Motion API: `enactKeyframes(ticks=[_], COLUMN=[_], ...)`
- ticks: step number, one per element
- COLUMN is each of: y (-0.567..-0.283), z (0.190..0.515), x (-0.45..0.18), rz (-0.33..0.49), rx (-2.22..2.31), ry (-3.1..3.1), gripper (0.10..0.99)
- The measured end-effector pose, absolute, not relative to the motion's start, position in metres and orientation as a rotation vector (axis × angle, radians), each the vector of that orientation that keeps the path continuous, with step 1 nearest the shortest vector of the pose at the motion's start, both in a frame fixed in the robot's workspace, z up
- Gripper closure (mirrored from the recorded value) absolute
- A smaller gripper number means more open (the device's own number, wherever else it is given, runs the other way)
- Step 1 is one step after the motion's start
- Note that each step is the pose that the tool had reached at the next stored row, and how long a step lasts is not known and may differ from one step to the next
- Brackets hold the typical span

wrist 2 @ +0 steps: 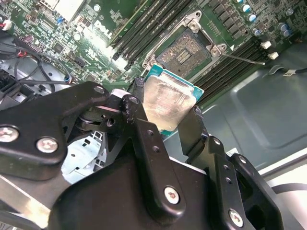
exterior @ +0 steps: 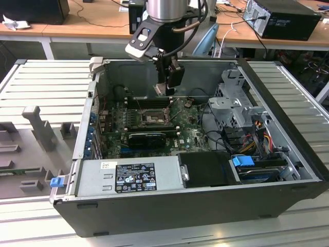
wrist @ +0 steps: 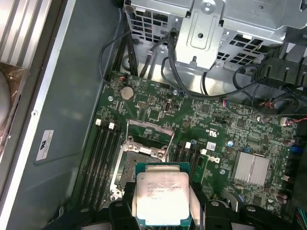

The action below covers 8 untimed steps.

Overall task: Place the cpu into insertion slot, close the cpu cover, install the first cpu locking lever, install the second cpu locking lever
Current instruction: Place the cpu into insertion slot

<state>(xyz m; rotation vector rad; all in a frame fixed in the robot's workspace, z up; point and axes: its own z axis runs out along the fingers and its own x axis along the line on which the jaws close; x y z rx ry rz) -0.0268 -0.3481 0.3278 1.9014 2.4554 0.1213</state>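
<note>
A ribbed grey metal surface (exterior: pixel 46 82) is seen in the exterior view. Behind it, wooden desks (exterior: pixel 97 25) are lined up, strewn with cables (exterior: pixel 95 9) and a black computer case (exterior: pixel 282 18).

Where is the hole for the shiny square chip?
Look inside the open dark-grey metal computer case, at the green circuit board on its floor. The small square dark socket with a silvery metal rim sits near the board's middle; unlike the long black rectangular card beside it, it is square and shiny-edged.
</note>
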Motion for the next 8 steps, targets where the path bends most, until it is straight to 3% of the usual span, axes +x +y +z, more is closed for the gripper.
enactKeyframes(ticks=[8], y=[-0.3481], z=[0.3259], x=[-0.0268], rz=[0.12], rx=[1.94], ry=[2.423], gripper=[0.557])
